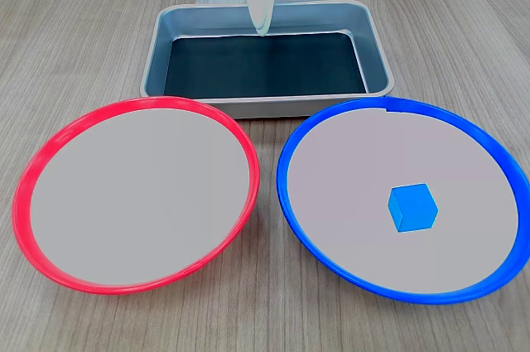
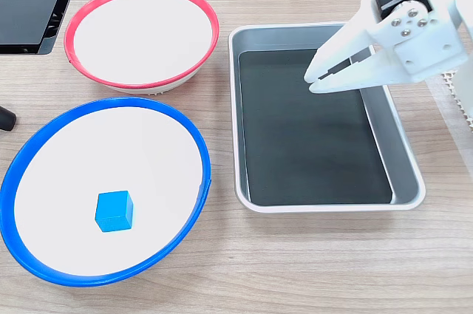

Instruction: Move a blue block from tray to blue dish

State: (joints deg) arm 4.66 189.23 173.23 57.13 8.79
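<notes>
While block (image 2: 114, 211) rests in blue dish (image 2: 194, 148), lower left of frame: done, little left to spoil.
Gripper (image 2: 310, 81) nearly pressed together, empty, over tray (image 2: 235, 114), upper right; could clip rim if dropped.

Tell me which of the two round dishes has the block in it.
The blue dish: the blue block lies on its pale centre. The red dish beside it holds nothing.

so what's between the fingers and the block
In a fixed view, the tray's dark bottom and left wall, a strip of bare table, and the blue dish's rim lie between the gripper and the block.
</notes>
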